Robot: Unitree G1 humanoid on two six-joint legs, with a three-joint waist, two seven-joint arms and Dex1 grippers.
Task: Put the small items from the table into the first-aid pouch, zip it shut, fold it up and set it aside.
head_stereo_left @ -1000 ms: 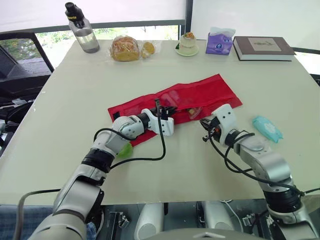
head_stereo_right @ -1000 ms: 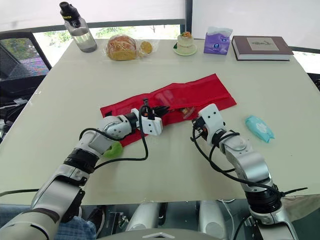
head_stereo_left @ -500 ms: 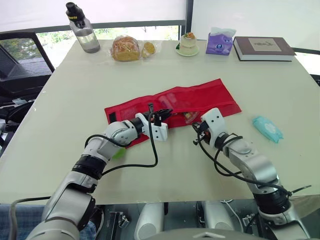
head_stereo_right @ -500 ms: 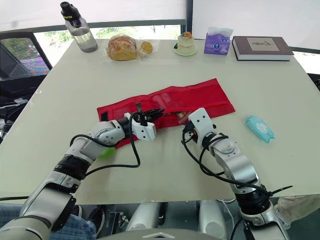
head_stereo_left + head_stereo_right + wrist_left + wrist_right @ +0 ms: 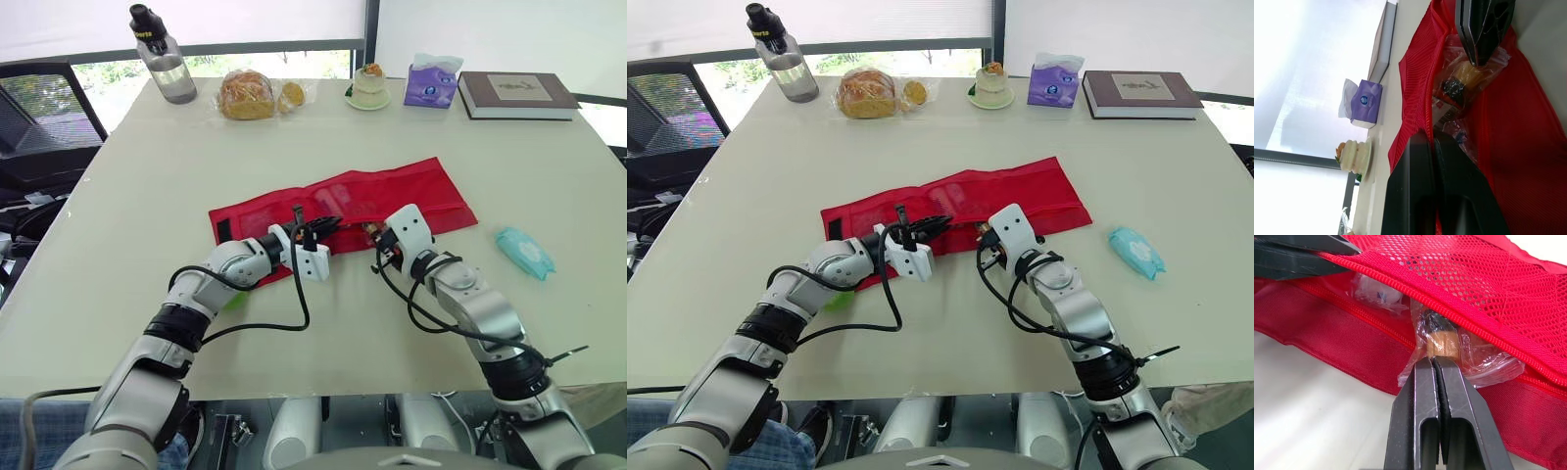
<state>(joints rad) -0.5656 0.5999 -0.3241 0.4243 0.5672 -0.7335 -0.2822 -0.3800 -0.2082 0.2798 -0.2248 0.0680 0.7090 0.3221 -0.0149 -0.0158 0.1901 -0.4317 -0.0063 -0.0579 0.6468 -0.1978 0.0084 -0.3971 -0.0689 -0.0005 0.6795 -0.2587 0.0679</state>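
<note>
Right claw [image 5: 1432,360], closed tight, touched the wrapped packet [image 5: 1444,340] at the red pouch [image 5: 1508,289] opening; left claw [image 5: 1431,139], also closed, lay against the pouch.

Red first-aid pouch lying unfolded and unzipped on the counter, with a wrapped packet in its mouth.

The first-aid pouch [image 5: 392,191] is red fabric with a mesh front. The jaws of the left gripper [image 5: 1431,139] are closed on its mesh edge. A clear-wrapped packet [image 5: 1447,345], tan and black inside, sits in the opening, its wrapper touching the closed jaws of the right gripper [image 5: 1432,360]. A smaller clear packet [image 5: 1376,293] lies deeper in, nearer the left jaws. A teal packet [image 5: 523,251] lies flat, well apart from both jaws.
</note>
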